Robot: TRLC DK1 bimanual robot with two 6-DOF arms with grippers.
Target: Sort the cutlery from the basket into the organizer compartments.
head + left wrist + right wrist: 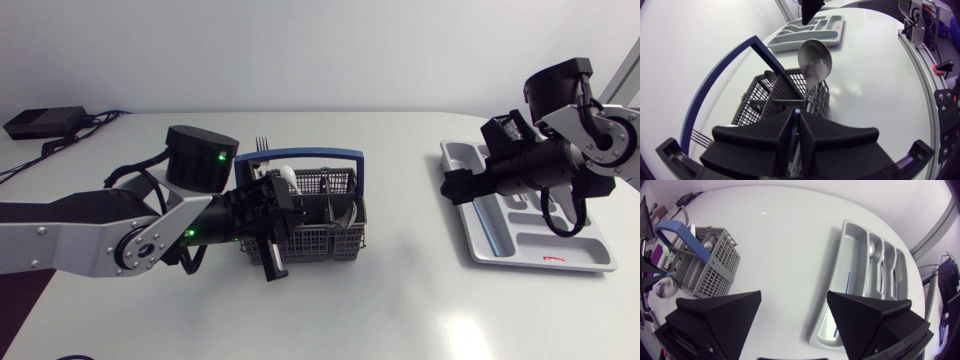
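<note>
Left wrist view | my left gripper (796,119) pinched a thin blue stick | seemed light, hard, slippery | right gripper (794,296) gaped wide

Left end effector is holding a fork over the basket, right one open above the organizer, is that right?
No. The left end effector holds a thin blue stick, not a fork, per the left wrist view. The rest holds: over the basket, right end effector open above the organizer.
</note>
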